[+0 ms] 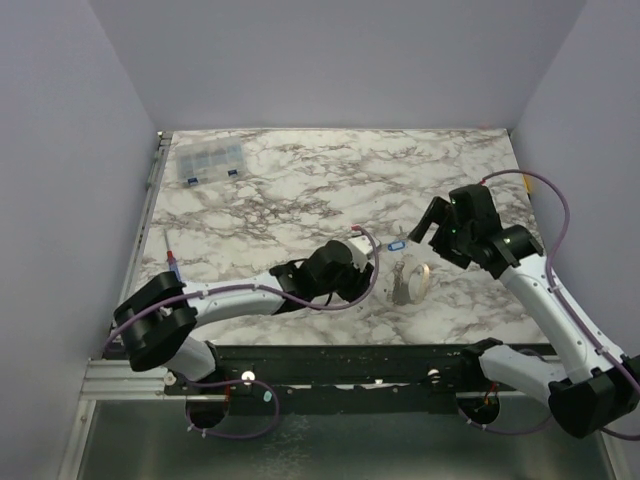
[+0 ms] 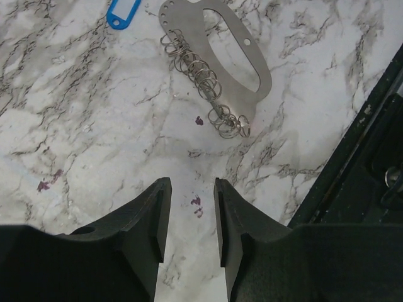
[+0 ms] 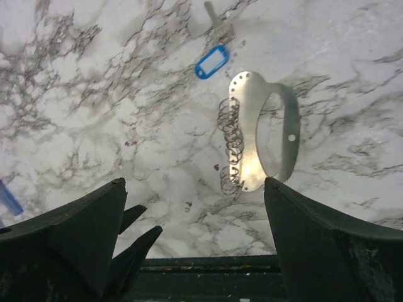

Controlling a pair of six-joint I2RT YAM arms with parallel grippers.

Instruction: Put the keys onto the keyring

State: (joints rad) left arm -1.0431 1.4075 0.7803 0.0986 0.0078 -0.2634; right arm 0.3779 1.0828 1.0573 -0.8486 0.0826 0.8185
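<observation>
The keyring [image 2: 217,47] is a flat pale grey metal loop with an oval opening; several small wire rings [image 2: 201,78] hang along its edge. It lies on the marble table and also shows in the top view [image 1: 412,281] and the right wrist view [image 3: 284,135]. A silver key [image 3: 219,22] with a blue tag [image 3: 211,61] lies just beyond it. My left gripper [image 2: 192,185] is open a little, empty, and low over the table short of the keyring. My right gripper [image 3: 195,185] is wide open and empty above the keyring.
A clear compartment box [image 1: 210,160] stands at the back left. A thin tool with a red tip and blue band [image 1: 172,262] lies at the left edge. The black rail [image 3: 208,277] runs along the near edge. The left fingers [image 3: 135,236] show under my right gripper.
</observation>
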